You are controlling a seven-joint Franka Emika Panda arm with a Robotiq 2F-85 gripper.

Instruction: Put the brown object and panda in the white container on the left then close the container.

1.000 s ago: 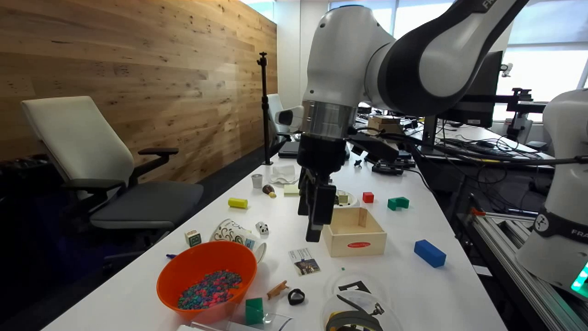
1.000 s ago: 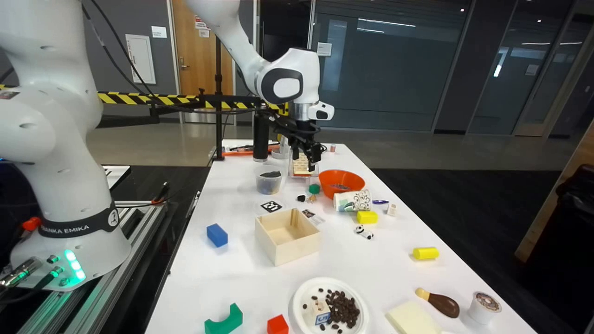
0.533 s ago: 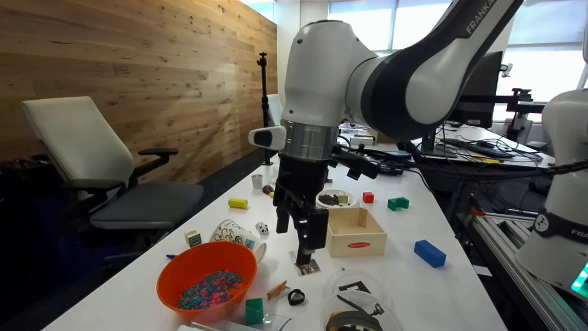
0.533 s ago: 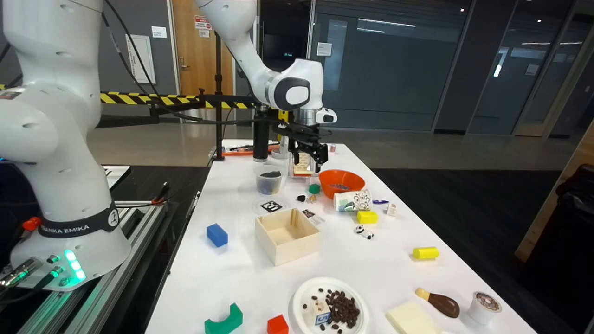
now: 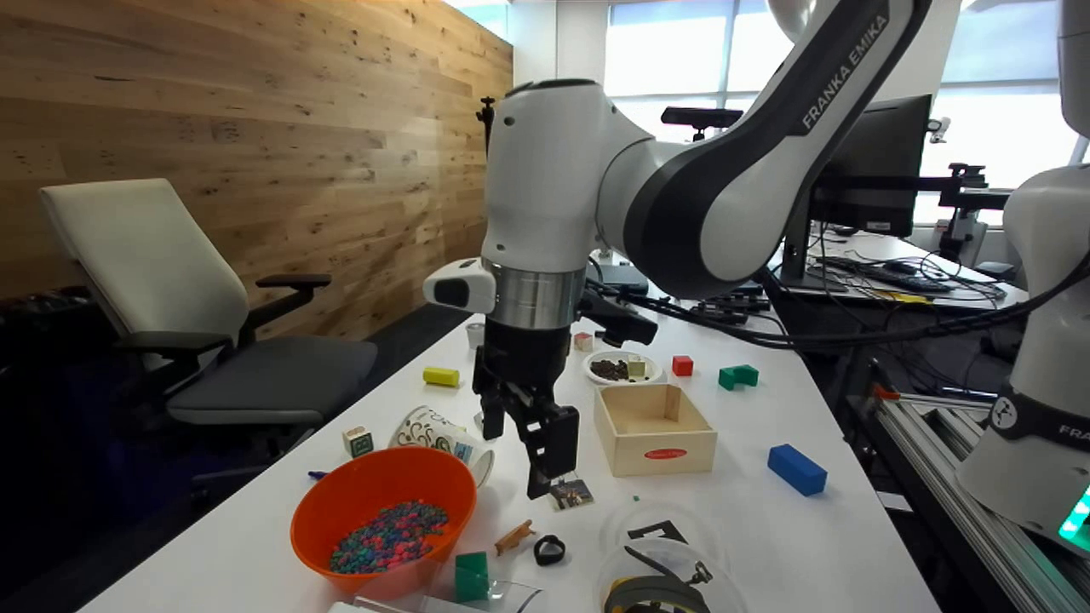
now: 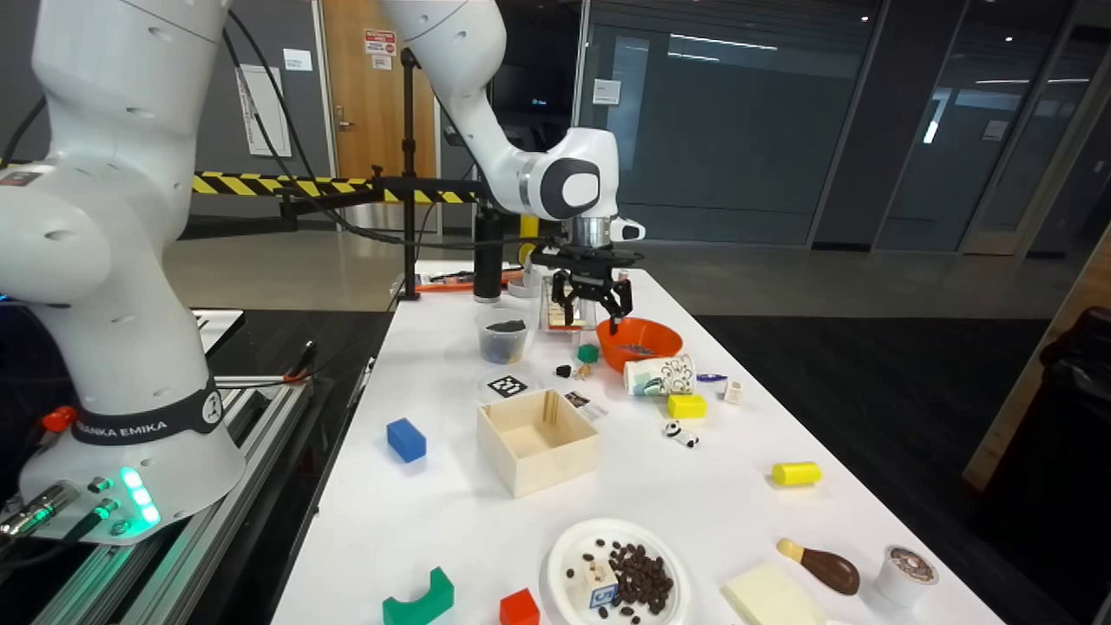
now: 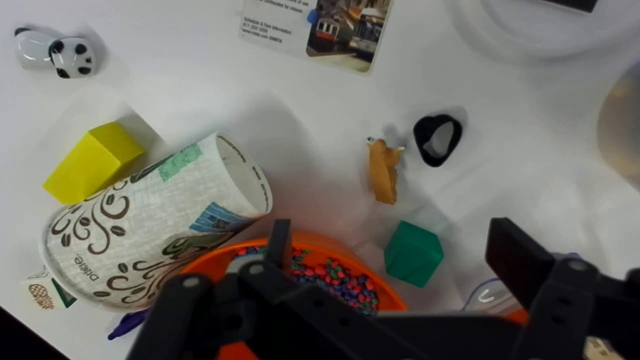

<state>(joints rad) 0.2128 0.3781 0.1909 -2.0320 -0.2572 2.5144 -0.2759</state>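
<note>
Hovers with gripper spread wide, holding nothing, probably to straddle the brown figurine before the panda figurine.

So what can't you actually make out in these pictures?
Orange bowl: partly covered by the pincer in the wrist view.
Card: cut off by the wrist view's top edge.
Tan shape: blurred, cut off by the wrist view's right edge.
Panda: mostly hidden behind the pincer in an exterior view.
</note>
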